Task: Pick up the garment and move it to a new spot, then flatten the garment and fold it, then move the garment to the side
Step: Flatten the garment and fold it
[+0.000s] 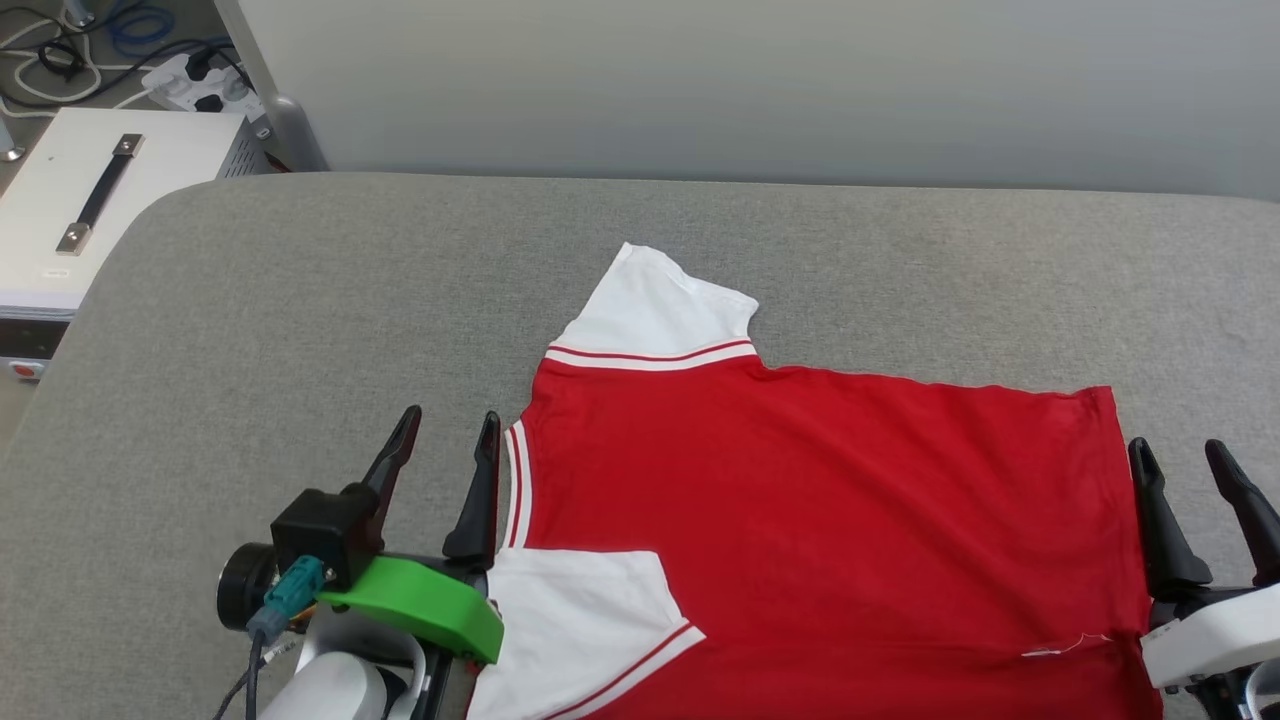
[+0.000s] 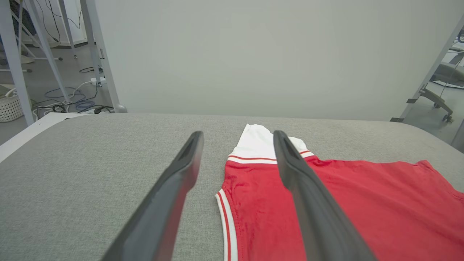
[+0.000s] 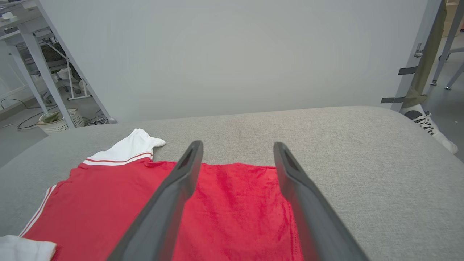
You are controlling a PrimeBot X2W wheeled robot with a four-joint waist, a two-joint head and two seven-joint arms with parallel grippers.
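Left gripper (image 1: 450,415) and right gripper (image 1: 1177,447) flank the red jersey (image 1: 800,500), jaws released — collar (image 1: 515,480) at 9 o'clock, hem (image 1: 1112,480) at 3 on the grey tabletop (image 1: 300,300). Near sleeve (image 1: 580,610) seems folded in; pinch both ends evenly.

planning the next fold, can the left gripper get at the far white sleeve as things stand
Probably yes: the left gripper is open beside the red jersey, and flat fabric and bare grey padding lie between it and the far white sleeve.
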